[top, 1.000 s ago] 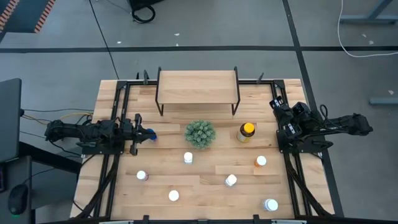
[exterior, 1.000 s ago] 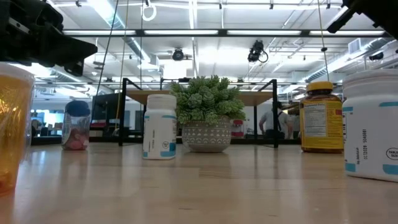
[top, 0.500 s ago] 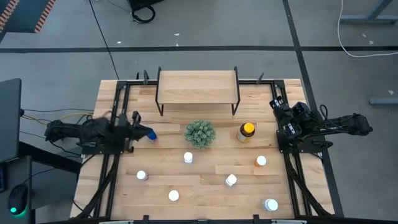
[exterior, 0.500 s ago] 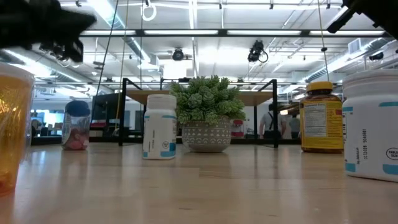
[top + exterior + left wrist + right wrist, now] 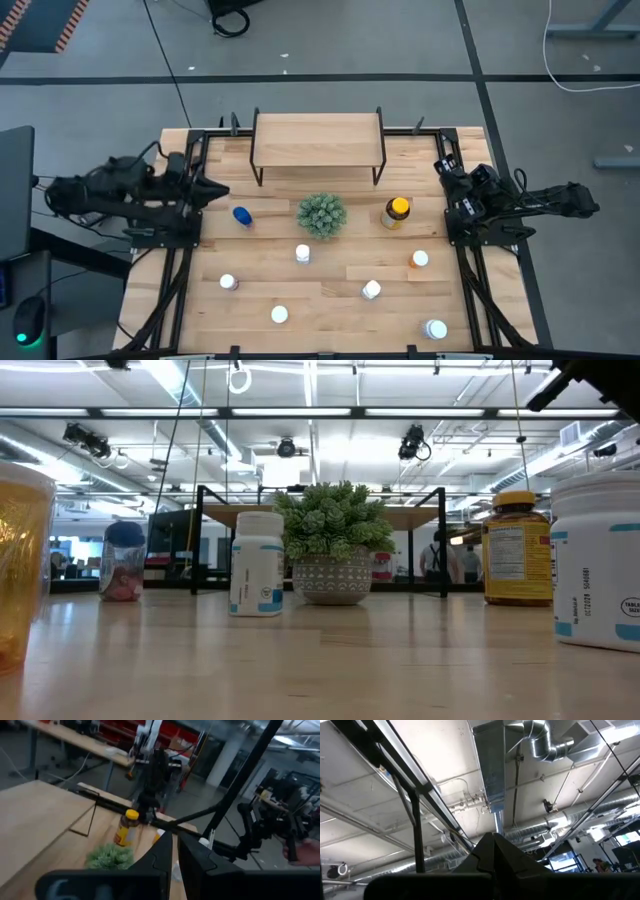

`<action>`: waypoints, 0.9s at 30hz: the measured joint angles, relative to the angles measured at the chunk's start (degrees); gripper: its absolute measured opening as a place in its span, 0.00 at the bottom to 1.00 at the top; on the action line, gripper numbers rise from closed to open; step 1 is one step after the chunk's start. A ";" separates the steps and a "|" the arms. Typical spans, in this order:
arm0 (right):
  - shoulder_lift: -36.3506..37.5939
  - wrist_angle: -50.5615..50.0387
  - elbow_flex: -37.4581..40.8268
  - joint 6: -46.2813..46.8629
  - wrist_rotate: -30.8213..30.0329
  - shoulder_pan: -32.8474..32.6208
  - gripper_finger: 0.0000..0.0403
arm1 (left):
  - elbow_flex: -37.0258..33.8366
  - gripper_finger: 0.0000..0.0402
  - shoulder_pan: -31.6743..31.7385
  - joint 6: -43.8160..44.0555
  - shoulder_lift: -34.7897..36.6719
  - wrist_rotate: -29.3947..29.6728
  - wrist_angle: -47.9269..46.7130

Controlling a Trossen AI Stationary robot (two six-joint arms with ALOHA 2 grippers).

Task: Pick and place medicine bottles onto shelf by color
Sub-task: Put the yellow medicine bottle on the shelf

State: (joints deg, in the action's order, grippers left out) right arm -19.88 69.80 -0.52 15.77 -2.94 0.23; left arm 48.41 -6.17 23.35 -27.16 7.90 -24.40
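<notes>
The blue bottle (image 5: 241,215) stands on its base on the table, left of the green plant ball (image 5: 321,215); it also shows in the low view (image 5: 123,560). My left gripper (image 5: 220,189) is shut and empty, raised above the table's left side, up and to the far left of the blue bottle. My right gripper (image 5: 443,170) is shut and empty at the table's right edge and points up. The amber yellow-capped bottle (image 5: 397,211) stands right of the plant. The shelf (image 5: 318,140) stands at the far middle with nothing on its board.
An orange bottle (image 5: 418,259) and several white-capped bottles (image 5: 303,254) (image 5: 371,290) (image 5: 279,315) stand scattered over the near half. Black rails (image 5: 185,260) run along both table sides. Open tabletop lies between the shelf legs and the plant.
My left gripper has risen and drawn back from the blue bottle toward the table's left and far side. The blue bottle stands where it was.
</notes>
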 joint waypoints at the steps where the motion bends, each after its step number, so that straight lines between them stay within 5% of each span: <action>1: 0.01 0.50 -0.37 0.92 0.00 0.01 0.01 | 2.59 0.08 0.00 0.00 -1.88 -0.01 -0.47; 6: 0.00 2.34 -5.43 8.30 0.02 0.00 0.01 | 12.59 0.06 0.00 -0.03 -8.66 -0.02 2.23; 11: -0.08 -2.45 -14.70 0.26 -0.91 0.09 0.01 | 19.41 0.07 0.00 -8.94 -14.45 3.38 8.03; 13: -0.77 -9.17 -20.34 -1.39 -7.13 0.11 0.01 | 21.70 0.08 0.00 -9.81 -16.80 7.41 7.17; 18: -4.46 -60.33 -40.38 0.30 -17.76 0.15 0.01 | 24.58 0.09 1.60 -2.60 -21.86 11.78 2.94; 22: -11.59 -91.57 -56.44 1.40 -17.48 0.11 0.01 | 24.58 0.08 1.36 4.31 -23.94 11.37 1.66; 27: -19.65 -113.69 -69.26 8.23 -8.38 0.09 0.01 | 24.58 0.07 1.41 7.48 -25.10 11.39 2.67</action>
State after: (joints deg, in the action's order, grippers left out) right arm -39.53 -43.90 -69.78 24.00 -11.32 0.32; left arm 72.99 -4.76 30.84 -52.27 19.29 -21.73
